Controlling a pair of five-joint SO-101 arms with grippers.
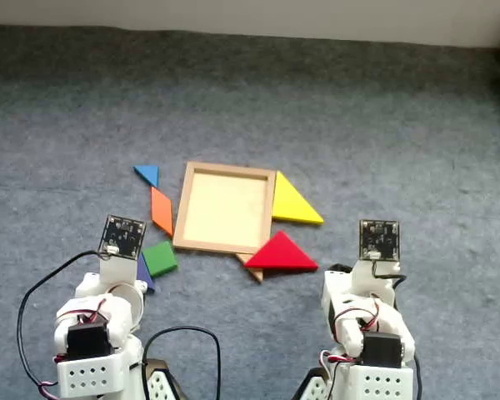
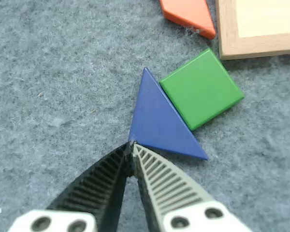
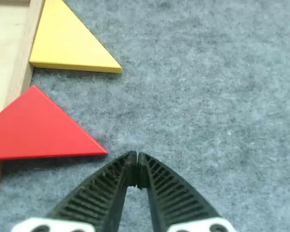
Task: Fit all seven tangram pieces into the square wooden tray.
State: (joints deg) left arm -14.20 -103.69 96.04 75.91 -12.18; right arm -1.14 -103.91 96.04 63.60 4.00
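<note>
1. Grey carpet-like cloth (image 1: 383,125) covers the table, and two white arms sit side by side at its near edge.
2. The left gripper (image 2: 132,150) has its ribbed jaws closed together with nothing between them. Its tips touch the nearest corner of a dark blue triangle (image 2: 157,123) that lies flat on the cloth.
3. The right gripper (image 3: 137,157) is also closed and holds nothing. Its tips are over bare cloth, just beside one sharp corner of a red triangle (image 3: 34,125).
4. A green square (image 2: 201,89) lies flat with one edge pressed against the long side of the dark blue triangle. It is just outside the near left corner of the wooden tray (image 1: 182,208).
5. The red triangle lies against the tray's near right corner. A tan piece (image 1: 253,272) pokes out from beneath it, and its shape cannot be made out.
6. The square wooden tray rests in the middle of the cloth, slightly turned, with its pale floor showing inside a raised rim.
7. An orange parallelogram (image 1: 161,210) lies just beside the tray's left rim, beyond the green square.
8. A yellow triangle (image 1: 292,202) lies with one straight edge along the tray's right rim, beyond the red triangle.
9. A small light blue triangle (image 1: 147,173) sits farthest off, near the tray's far left corner and just beyond the orange parallelogram.
</note>
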